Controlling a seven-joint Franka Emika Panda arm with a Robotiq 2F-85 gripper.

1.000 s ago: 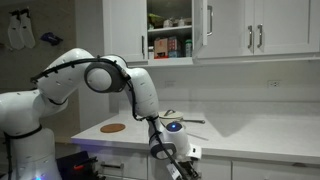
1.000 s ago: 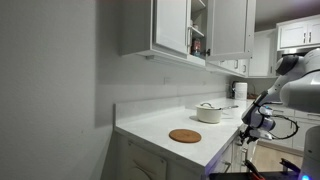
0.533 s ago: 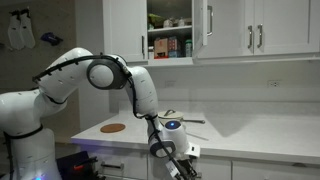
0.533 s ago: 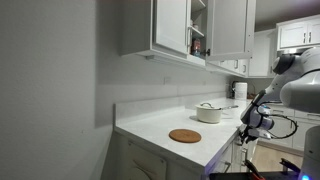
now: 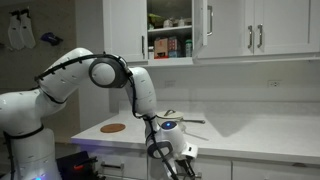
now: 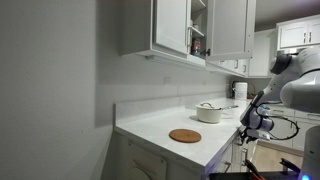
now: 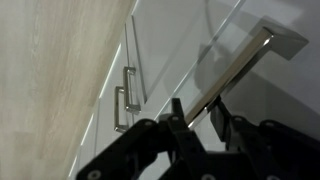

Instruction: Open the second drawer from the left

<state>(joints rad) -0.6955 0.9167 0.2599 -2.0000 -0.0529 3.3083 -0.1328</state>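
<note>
In the wrist view my gripper (image 7: 200, 115) has both fingers closed around the silver bar handle (image 7: 238, 66) of the second drawer from the left. The white drawer front (image 7: 175, 45) fills the view behind the handle. In both exterior views the gripper (image 5: 178, 158) (image 6: 247, 128) sits just below the front edge of the white countertop (image 5: 250, 140), at the drawer row. The arm hides most of that drawer front, and I cannot tell how far the drawer is out.
A round wooden coaster (image 5: 113, 128) (image 6: 184, 135) and a white pot (image 6: 209, 112) sit on the counter. An upper cabinet (image 5: 170, 40) stands open overhead. The neighbouring left drawer's handle (image 5: 112, 166) shows. Lower cabinet handles (image 7: 122, 100) show in the wrist view.
The gripper has closed around the handle. Nothing else has moved.
</note>
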